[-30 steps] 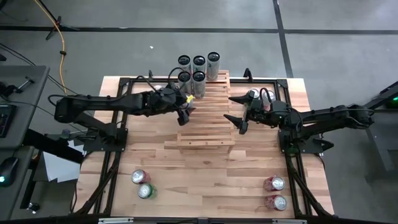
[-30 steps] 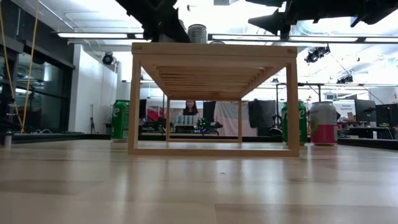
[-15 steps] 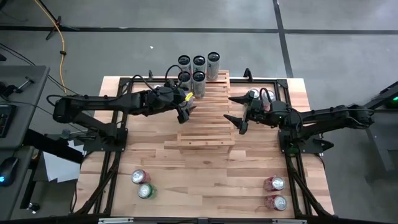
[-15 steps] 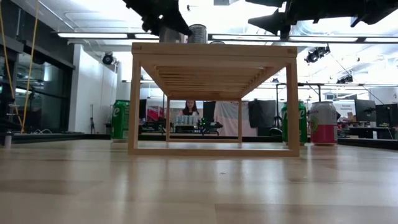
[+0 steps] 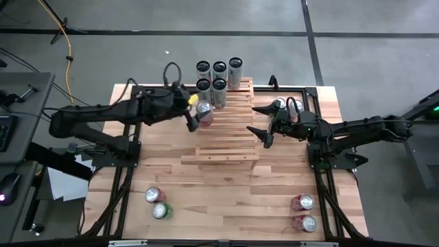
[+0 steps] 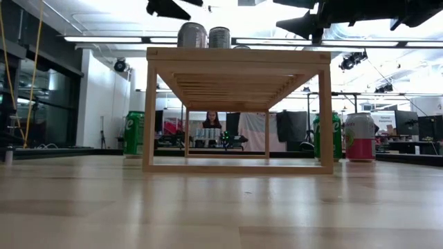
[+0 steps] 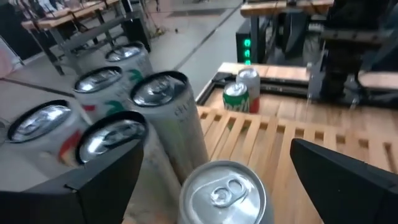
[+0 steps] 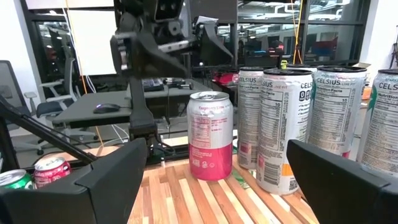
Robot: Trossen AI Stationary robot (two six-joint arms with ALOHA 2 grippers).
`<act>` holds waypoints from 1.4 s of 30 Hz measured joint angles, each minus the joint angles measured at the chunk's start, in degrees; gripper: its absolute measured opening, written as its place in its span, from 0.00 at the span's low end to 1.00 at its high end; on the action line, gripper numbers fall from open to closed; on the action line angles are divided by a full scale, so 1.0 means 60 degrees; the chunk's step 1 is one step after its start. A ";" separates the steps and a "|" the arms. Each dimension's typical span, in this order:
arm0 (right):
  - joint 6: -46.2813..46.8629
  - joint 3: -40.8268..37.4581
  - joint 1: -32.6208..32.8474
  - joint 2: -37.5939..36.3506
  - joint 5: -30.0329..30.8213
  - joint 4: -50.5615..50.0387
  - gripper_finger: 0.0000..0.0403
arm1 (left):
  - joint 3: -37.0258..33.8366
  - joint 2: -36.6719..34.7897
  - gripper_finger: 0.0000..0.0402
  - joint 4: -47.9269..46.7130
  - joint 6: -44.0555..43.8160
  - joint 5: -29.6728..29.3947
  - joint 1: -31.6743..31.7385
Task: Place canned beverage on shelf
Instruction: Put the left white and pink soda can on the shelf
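A pink can [image 5: 204,114] stands upright on the shelf [image 5: 226,134], just beside five tall silver cans [image 5: 219,75]. Left gripper [image 5: 191,116] open beside it, empty; right gripper [image 5: 260,123] open at the shelf's opposite edge.

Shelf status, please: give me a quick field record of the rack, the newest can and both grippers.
shelf: pale slatted wooden rack, mid-table
newest can: short pink-and-white can, upright on the shelf beside the tall cans, free of both grippers
tall cans: five white slim cans at the back of the shelf
left gripper: open, beside the pink can, apart from it
right gripper: open, waiting at the shelf's right edge
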 joint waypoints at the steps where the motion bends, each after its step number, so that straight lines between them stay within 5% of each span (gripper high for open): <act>1: 0.0000 0.0000 -0.0001 0.0000 0.0000 0.0004 0.93 | 0.0000 -0.0153 0.99 -0.0104 -0.0100 -0.0002 0.0000; 13: 0.0000 0.0000 0.0003 -0.0004 0.0000 0.0007 0.93 | 0.0000 -0.1873 0.99 -0.2839 -0.1139 0.0389 0.0000; 19: 0.0022 0.0000 0.0002 -0.0002 -0.0002 0.0029 0.93 | -0.0790 -0.2066 0.99 -0.3161 -0.0680 0.2432 0.0000; 23: 0.0202 0.0000 0.0001 0.0000 -0.0002 0.0029 0.93 | -0.2110 -0.1927 0.99 -0.2445 0.0356 0.2688 0.0001; 31: 0.0168 0.0000 -0.0001 0.0000 0.0000 0.0022 0.93 | -0.3366 -0.1888 0.99 -0.0113 0.2190 0.0908 0.0050; 36: 0.0168 0.0000 -0.0001 0.0000 0.0000 0.0018 0.93 | -0.3398 -0.1759 0.99 0.0387 0.2535 0.2330 0.0255; 42: 0.0196 0.0000 -0.0001 0.0000 0.0000 0.0018 0.93 | -0.3395 -0.1529 0.99 0.1079 0.2276 0.2835 0.0700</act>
